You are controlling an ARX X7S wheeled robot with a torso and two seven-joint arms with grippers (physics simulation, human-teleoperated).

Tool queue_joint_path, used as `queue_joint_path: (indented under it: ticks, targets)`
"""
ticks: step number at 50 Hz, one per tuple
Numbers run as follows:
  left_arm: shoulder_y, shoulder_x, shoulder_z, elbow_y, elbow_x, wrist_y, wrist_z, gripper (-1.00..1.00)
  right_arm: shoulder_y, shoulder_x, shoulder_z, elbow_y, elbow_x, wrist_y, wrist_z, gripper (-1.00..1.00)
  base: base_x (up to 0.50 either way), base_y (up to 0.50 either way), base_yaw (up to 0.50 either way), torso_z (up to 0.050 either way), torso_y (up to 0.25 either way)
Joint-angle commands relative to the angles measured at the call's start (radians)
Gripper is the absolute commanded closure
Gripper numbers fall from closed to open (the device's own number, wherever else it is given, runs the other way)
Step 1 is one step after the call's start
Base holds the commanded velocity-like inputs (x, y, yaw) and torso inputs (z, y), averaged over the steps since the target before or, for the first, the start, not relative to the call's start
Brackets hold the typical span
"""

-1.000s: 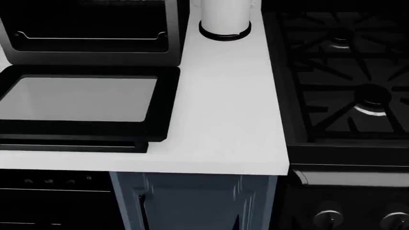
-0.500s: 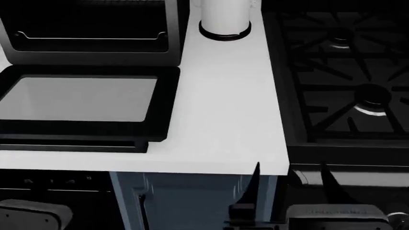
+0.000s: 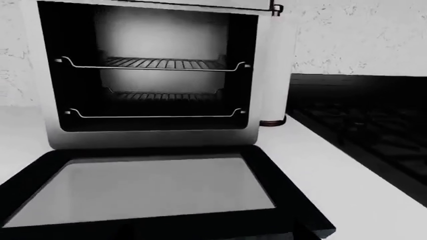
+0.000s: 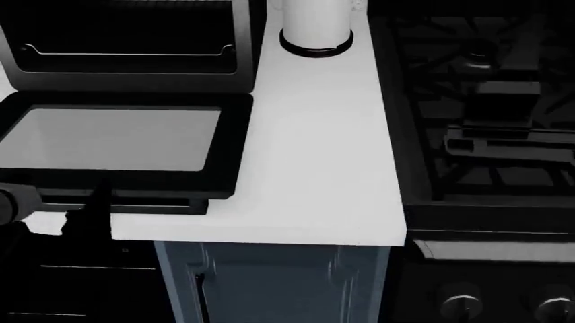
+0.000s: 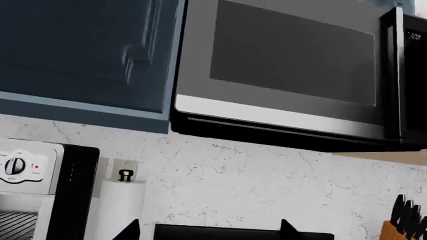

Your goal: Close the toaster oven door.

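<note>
The toaster oven [image 4: 126, 40] stands at the back left of the white counter [image 4: 314, 168], with wire racks [image 3: 153, 62] showing inside. The toaster oven door [image 4: 117, 145] lies open and flat, glass up, its bar handle [image 4: 134, 204] along the near edge. My left gripper [image 4: 85, 212] shows as dark shapes just at the handle's left part; its jaws are not readable. The left wrist view looks over the door [image 3: 153, 190] into the oven. My right arm [image 4: 503, 138] hovers over the stove. The right gripper [image 5: 210, 232] is open, holding nothing, and faces the wall.
A white paper towel roll [image 4: 314, 27] stands right of the oven. A black stove with grates [image 4: 485, 74] and knobs [image 4: 462, 306] fills the right side. Blue cabinet [image 4: 269, 282] sits below the counter. A microwave [image 5: 293, 75] hangs above; a knife block [image 5: 403, 225] is far right.
Both arms rose from the bottom of the head view. The left gripper came up to the door's near edge; the right arm lifted over the stove. The door has not moved.
</note>
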Motion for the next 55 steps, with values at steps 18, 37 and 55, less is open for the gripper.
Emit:
queue_joint_path:
  ticks: [18,37,55]
  targets:
    - [-0.239,-0.066,-0.021,-0.019,-0.055,-0.165,-0.014,-1.00,0.338,0.235,0.152,0.028,0.713,0.218,0.452,-1.00,0.00,0.00,0.00,0.000,0.000]
    - [-0.211,-0.081,0.004,-0.024,-0.039,-0.111,0.002,-1.00,0.297,0.253,0.124,0.022,0.680,0.167,0.431,-1.00,0.00,0.48,0.00,0.000,0.000]
    - [-0.193,-0.087,0.020,0.024,-0.041,-0.090,0.002,-1.00,0.269,0.270,0.117,0.021,0.681,0.127,0.429,-1.00,0.00,0.50,0.00,0.000,0.000]
